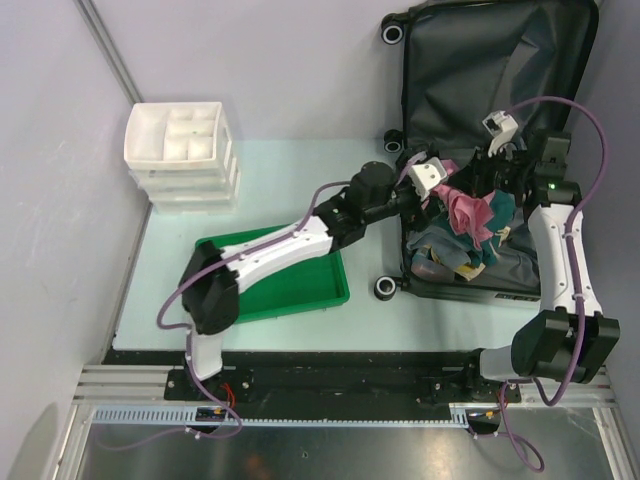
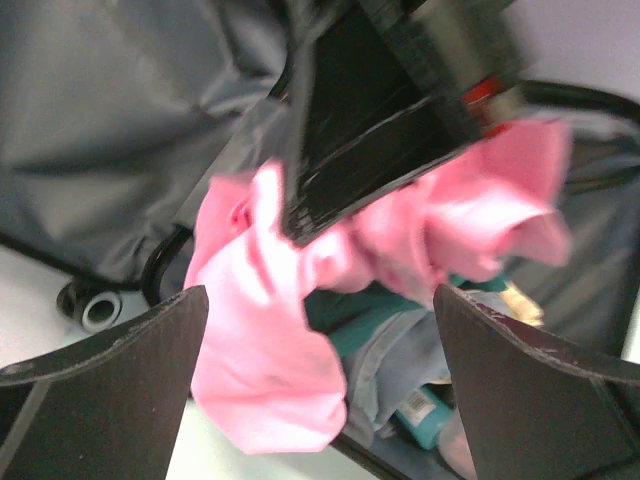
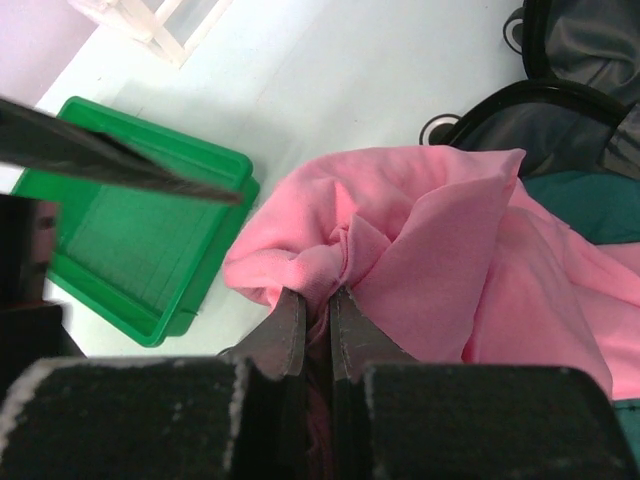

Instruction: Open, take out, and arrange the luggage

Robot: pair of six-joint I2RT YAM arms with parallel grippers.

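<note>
A pale mint tabletop [image 1: 280, 170] is enclosed by plain grey-lilac walls [image 1: 60, 150]. At its far right the luggage [image 1: 500, 60] is laid open, its dark grey lining exposed, and three black wheels [image 1: 392, 33] can be counted in the top view. Crumpled clothing is heaped in the lower half, including a pink cloth [image 3: 430, 250], a teal garment [image 3: 580, 200] and something blue-grey [image 2: 390, 360]. One flat green tray [image 1: 300, 285] is set near the left arm [image 1: 280, 250], and one white drawer box [image 1: 180, 150], with open compartments on top, stands at the far left. The jaws of the right arm [image 1: 565, 260] are clamped on a fold of the pink cloth, which is lifted above the pile. The jaws of the left arm are spread wide on either side of it.
</note>
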